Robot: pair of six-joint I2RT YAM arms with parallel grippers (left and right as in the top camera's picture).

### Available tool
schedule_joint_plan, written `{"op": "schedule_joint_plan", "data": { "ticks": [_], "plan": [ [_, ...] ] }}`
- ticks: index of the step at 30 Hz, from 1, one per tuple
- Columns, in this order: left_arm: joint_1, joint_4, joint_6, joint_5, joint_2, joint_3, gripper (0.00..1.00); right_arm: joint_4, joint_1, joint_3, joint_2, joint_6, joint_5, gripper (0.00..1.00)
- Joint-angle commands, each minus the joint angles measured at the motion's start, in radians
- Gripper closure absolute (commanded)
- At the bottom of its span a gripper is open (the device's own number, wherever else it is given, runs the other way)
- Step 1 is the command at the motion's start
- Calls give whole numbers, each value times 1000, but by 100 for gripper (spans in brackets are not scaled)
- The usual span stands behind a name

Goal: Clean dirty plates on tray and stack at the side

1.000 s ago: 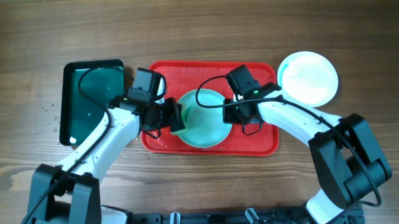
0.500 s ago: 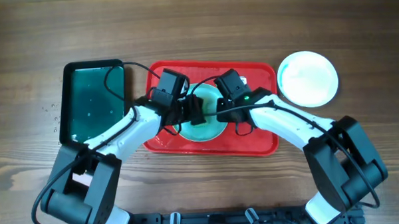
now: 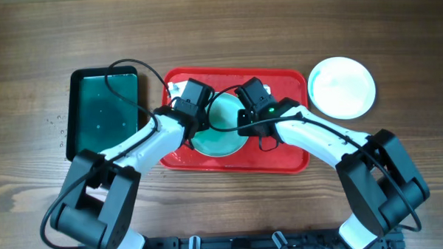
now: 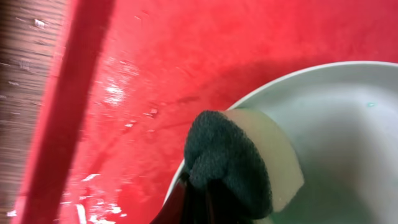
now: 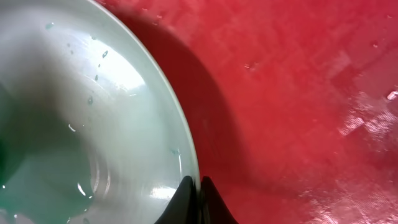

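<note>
A light turquoise plate (image 3: 220, 135) lies on the red tray (image 3: 282, 156), wet with drops. My left gripper (image 3: 201, 119) is shut on a sponge (image 4: 236, 155) with a dark scouring face and presses it on the plate's left rim (image 4: 348, 124). My right gripper (image 3: 243, 122) is shut on the plate's right rim (image 5: 93, 124), its jaws (image 5: 196, 193) pinching the edge. No green smear shows on the plate. A pale round plate (image 3: 342, 87) lies on the table right of the tray; I cannot tell if it is a stack.
A smaller dark green tray (image 3: 105, 114) lies on the table left of the red tray. The red tray floor (image 4: 155, 74) is wet and shiny, also in the right wrist view (image 5: 298, 93). Both arms cross over the tray's front half.
My left gripper has shifted a little with the sponge, still at the plate's left rim. My right gripper has shifted a little left, still on the plate's rim.
</note>
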Motion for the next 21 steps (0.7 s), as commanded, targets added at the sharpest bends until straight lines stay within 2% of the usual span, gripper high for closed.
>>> {"op": "schedule_joint_plan", "data": {
  "ticks": [1,3,5,7,10,12,16,19,21],
  "plan": [
    [23,38,39,11,-61,-28,96,-19,-8,3,12,-18,51,96],
    [23,119,29,251,-55,-29,96,-17,-8,3,12,-18,51,96],
    [23,216,-32,391,-31,-29,96,-18,-8,3,12,-18,51,96],
    [21,298,-115,459,18,-29,96,-18,-8,3,12,-18,51,96],
    [22,317,-114,492,91,-29,96,-18,-8,3,12,-18,51,96],
    [29,298,-100,422,109,-29,96,-19,-8,3,12,-18,51,96],
    [64,144,-99,90,79,-28,96,-33,-8,3,12,-18,51,96],
    [85,17,-99,-159,-11,-28,96,-33,-8,3,12,-18,51,96],
    [85,-21,-94,-226,-106,-28,96,-36,-8,3,12,-18,47,96]
  ]
}}
